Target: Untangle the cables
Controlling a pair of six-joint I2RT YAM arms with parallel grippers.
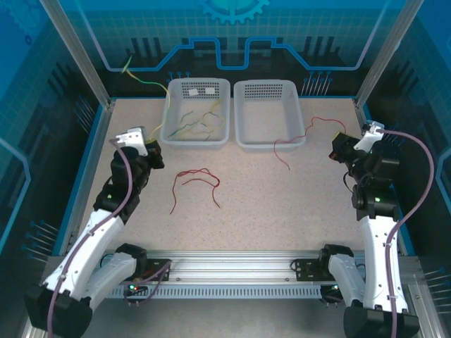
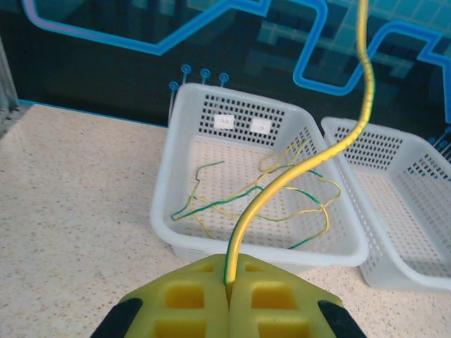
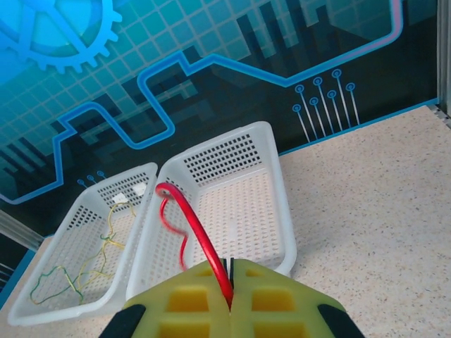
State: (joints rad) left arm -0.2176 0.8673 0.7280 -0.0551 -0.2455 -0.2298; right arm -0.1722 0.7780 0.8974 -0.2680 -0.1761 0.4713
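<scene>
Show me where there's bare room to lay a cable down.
Bare tabletop runs from the loose red cable across to the right arm, down to the front rail. The right basket is bare inside. Crowded: the left basket, holding yellow-green cables, and the strip before the right basket, where a held red cable trails.

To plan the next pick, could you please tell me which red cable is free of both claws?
The red cable lying mid-table, in front of the left basket; the other red cable is pinched in the right claw.

Robotics lab test cell
Aluminium frame posts [image 1: 76,53] and blue circuit-print panels [image 1: 296,32] enclose a speckled tabletop [image 1: 282,204]; robot arms [image 1: 99,232] on a rail [image 1: 239,264].
</scene>
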